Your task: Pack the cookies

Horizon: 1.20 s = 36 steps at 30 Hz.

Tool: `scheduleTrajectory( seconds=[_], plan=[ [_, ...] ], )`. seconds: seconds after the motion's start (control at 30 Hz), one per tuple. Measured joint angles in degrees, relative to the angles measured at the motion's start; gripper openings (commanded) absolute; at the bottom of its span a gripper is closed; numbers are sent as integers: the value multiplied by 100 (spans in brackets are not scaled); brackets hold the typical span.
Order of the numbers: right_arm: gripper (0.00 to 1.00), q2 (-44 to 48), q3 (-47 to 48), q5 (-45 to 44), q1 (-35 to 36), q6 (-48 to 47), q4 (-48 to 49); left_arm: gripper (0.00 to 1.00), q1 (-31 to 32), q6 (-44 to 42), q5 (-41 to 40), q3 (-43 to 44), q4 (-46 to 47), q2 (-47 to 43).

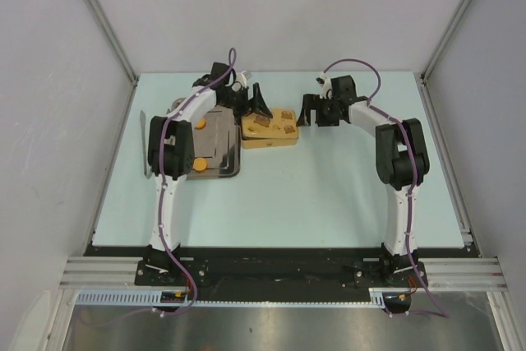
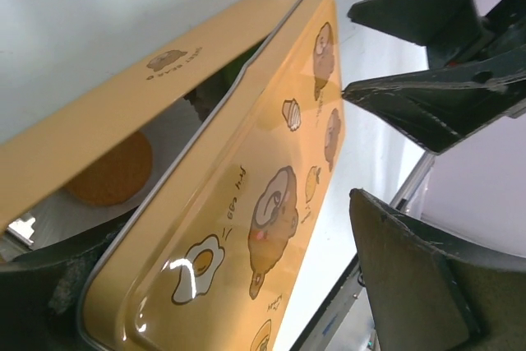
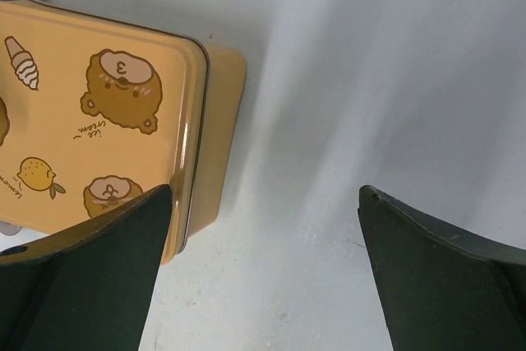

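Note:
A yellow tin [image 1: 269, 127] with bear pictures on its lid lies at the table's middle back. In the left wrist view the lid [image 2: 271, 195] sits askew on the base, and one orange cookie [image 2: 111, 172] shows inside through the gap. Two more orange cookies [image 1: 200, 124] [image 1: 200, 165] lie on a grey tray [image 1: 220, 147] to the tin's left. My left gripper [image 1: 251, 104] [image 2: 230, 219] is open, its fingers astride the tin's left end. My right gripper [image 1: 316, 113] [image 3: 267, 195] is open and empty, just right of the tin [image 3: 99, 121], above bare table.
A thin grey strip [image 1: 144, 144] lies left of the tray. The left arm reaches over the tray. Grey walls enclose the table on the left, right and back. The right gripper's fingers [image 2: 444, 96] show in the left wrist view, just beyond the tin.

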<state>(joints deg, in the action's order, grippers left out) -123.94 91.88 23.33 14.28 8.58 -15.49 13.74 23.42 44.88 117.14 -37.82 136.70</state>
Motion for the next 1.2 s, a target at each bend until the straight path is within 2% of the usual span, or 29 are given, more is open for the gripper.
scheduleTrajectory(
  seconds=[0.37,0.9,1.03,1.07,1.2],
  plan=[
    [99,-96,2,-155,66,-66,-68,90,-7,-354,-428,267,-651,0],
    [99,-111,9,-175,92,-92,-48,90,-63,-505,-839,337,-1001,0],
    [99,-111,9,-175,92,-103,-52,85,-63,-553,-894,393,-1036,0],
    [99,-111,9,-173,92,-109,-52,80,-63,-560,-909,407,-1040,0],
    [99,-111,9,-168,79,-111,-55,70,-63,-610,-1010,415,-1058,0]
  ],
)
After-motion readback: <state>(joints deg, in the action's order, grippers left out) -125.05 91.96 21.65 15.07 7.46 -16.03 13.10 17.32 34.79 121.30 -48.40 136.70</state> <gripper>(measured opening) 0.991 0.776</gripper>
